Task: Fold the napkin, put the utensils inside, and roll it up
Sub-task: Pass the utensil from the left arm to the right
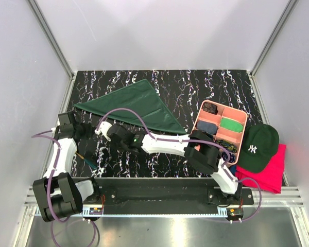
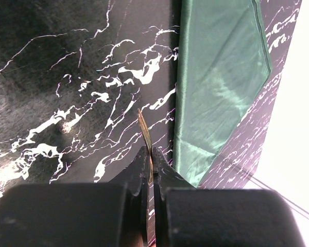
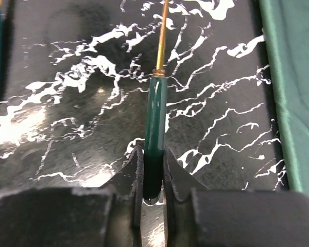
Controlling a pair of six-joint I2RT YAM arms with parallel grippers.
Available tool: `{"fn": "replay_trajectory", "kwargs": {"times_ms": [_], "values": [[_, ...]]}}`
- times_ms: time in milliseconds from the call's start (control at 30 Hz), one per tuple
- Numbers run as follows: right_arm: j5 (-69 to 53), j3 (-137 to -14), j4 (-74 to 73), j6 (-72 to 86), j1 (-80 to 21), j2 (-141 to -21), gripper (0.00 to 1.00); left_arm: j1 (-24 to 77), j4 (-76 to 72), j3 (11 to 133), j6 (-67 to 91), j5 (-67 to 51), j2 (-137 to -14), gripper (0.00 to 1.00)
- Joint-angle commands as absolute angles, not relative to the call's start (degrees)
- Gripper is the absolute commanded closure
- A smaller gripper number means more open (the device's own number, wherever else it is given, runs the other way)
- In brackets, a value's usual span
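R claw (image 3: 153,155) pinches green-handled utensil (image 3: 155,118) at butt end only: may pivot or slip on lift. L claw (image 2: 150,152) clamps thin gold piece (image 2: 143,126) edge-on; poss. drop short of napkin (image 1: 139,105).

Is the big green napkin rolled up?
No, the napkin lies spread flat on the table in a triangle shape, not rolled.

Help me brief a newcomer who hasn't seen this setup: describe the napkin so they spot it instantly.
On the black marble table, look at the far left part: the napkin is a large dark-green cloth lying as a flat triangle. The pink-red cloth sits under a cap at right, and the bright-green swatch is small, inside the pink tray.
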State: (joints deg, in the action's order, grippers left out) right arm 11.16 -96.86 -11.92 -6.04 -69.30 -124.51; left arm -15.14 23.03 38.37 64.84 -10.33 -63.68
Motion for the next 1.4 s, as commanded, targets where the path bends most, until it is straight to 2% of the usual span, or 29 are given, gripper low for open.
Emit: {"fn": "replay_trajectory", "kwargs": {"times_ms": [0, 33, 167, 200, 300, 333, 400, 433, 533, 867, 1000, 1133, 1267, 1367], "values": [[10.37, -99.32, -11.6, -7.12, -69.87, -124.63, 0.97, -14.85, 19.6, 38.67, 64.16, -11.6, -61.96, 0.99], [10.28, -99.32, -11.6, -7.03, -69.87, -124.63, 1.0, -14.85, 19.51, 38.76, 63.99, -11.69, -61.88, 0.97], [8.88, -99.23, -11.6, -6.77, -69.87, -124.19, 1.0, -14.94, 18.64, 38.93, 63.37, -12.83, -61.88, 0.86], [8.27, -99.14, -11.6, -6.77, -69.79, -124.19, 1.0, -14.94, 18.46, 39.02, 63.11, -12.92, -61.88, 0.72], [6.43, -98.97, -11.86, -6.15, -69.08, -123.75, 1.0, -14.94, 18.63, 39.29, 62.05, -12.92, -61.44, 0.47], [5.81, -98.79, -11.87, -5.72, -68.65, -123.31, 1.0, -14.94, 18.63, 39.37, 61.96, -12.83, -61.26, 0.36], [3.53, -98.09, -11.95, -5.36, -67.59, -122.96, 1.0, -15.03, 18.63, 39.64, 61.09, -13.09, -61.0, 0.24], [2.38, -97.74, -11.87, -5.19, -67.33, -122.52, 1.0, -14.94, 18.72, 39.99, 60.3, -13.53, -61.0, 0.13], [-1.91, -96.33, -11.95, -3.96, -66.01, -121.47, 1.0, -14.94, 19.07, 40.69, 58.02, -14.15, -61.0, 0.01], [-16.51, -89.39, -12.13, 3.77, -54.68, -116.28, 1.0, -15.03, 17.93, 43.42, 47.03, -16.09, -59.68, 0.01], [-24.77, -90.08, -12.92, 6.93, -49.41, -115.92, 1.0, -14.77, 15.56, 44.99, 42.2, -16.69, -58.01, 0.01], [-35.4, -96.74, -15.72, 10.63, -43.34, -119.87, 1.0, -13.01, 13.45, 46.58, 34.21, -18.8, -58.36, 0.01], [-47.95, -104.93, -20.39, 13.88, -37.11, -126.11, 1.0, -12.48, 13.36, 48.43, 31.47, -24.6, -60.9, 0.01], [-52.8, -111.52, -23.9, 14.68, -34.55, -130.68, 1.0, -12.39, 13.36, 48.96, 30.94, -27.07, -61.87, 0.01]]}}
